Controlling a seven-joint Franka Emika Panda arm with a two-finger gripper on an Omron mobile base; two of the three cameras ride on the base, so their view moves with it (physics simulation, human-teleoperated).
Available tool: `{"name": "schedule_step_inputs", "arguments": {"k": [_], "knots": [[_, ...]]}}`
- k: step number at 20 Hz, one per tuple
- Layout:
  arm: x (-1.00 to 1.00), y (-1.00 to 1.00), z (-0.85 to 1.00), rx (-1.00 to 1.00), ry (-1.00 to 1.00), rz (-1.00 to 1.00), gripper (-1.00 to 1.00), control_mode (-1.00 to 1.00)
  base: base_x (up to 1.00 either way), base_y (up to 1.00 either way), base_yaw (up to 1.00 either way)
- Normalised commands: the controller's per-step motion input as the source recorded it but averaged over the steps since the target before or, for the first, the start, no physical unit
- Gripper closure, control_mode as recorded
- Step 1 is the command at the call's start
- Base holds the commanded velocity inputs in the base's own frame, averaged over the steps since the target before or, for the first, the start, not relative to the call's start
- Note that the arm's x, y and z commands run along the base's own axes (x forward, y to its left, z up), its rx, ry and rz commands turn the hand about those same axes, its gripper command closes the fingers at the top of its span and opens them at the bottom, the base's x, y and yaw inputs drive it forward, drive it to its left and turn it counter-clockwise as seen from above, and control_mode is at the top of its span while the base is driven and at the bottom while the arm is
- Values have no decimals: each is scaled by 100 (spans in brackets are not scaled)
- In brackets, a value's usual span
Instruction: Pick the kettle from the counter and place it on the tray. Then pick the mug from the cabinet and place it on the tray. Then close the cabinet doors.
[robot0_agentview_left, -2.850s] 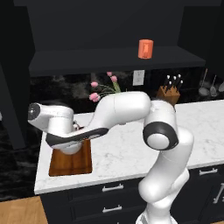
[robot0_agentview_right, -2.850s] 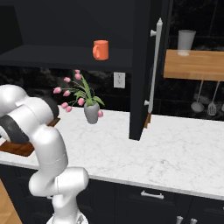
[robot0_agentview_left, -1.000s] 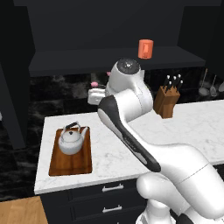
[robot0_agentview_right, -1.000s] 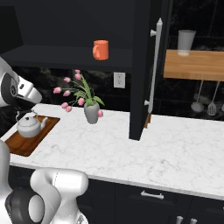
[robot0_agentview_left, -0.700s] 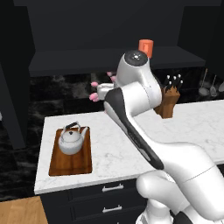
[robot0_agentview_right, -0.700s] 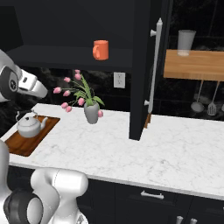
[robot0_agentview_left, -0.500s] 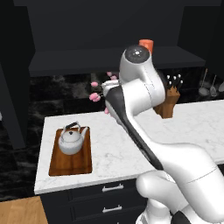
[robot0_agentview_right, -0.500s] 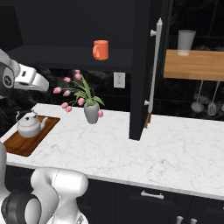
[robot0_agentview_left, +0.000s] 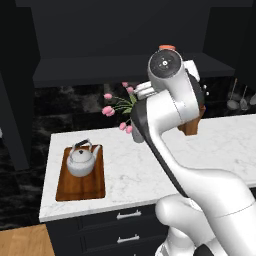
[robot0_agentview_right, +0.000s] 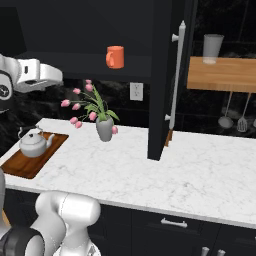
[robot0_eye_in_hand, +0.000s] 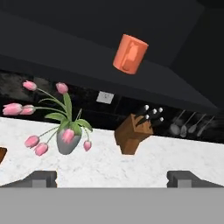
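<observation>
One item is done: the squat silver-grey metal kettle (robot0_agentview_left: 80, 160) sits on the reddish-brown wooden tray (robot0_agentview_left: 82, 184) at the counter's left end. The small orange cylindrical mug (robot0_eye_in_hand: 130, 54) stands on the black cabinet's shelf (robot0_agentview_right: 75, 65), up ahead of the released, wide-spread gripper (robot0_eye_in_hand: 112, 178). Approaching too low, the fingers could strike the shelf edge or nudge the mug deeper into the cabinet.

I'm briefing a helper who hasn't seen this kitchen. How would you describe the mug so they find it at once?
Look inside the open black cabinet above the counter. The mug stands alone on its dark shelf, above the vase of pink tulips: small, orange, cylindrical, the only bright thing there.
</observation>
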Motion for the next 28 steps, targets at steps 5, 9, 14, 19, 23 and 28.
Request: {"name": "schedule_step_inputs", "arguments": {"k": [5, 9, 14, 19, 23, 28], "knots": [[8, -57, 47, 1, -19, 0, -100, -100, 0, 0, 0], [20, -53, 44, 7, -12, 0, -100, -100, 0, 0, 0], [47, -31, 22, 23, 0, 0, -100, -100, 0, 0, 0], [57, -17, 10, 28, 0, 0, -100, -100, 0, 0, 0], [63, -2, -3, 4, -5, 0, -100, -100, 0, 0, 0], [61, 0, -3, 1, 0, 0, -100, -100, 0, 0, 0]]}}
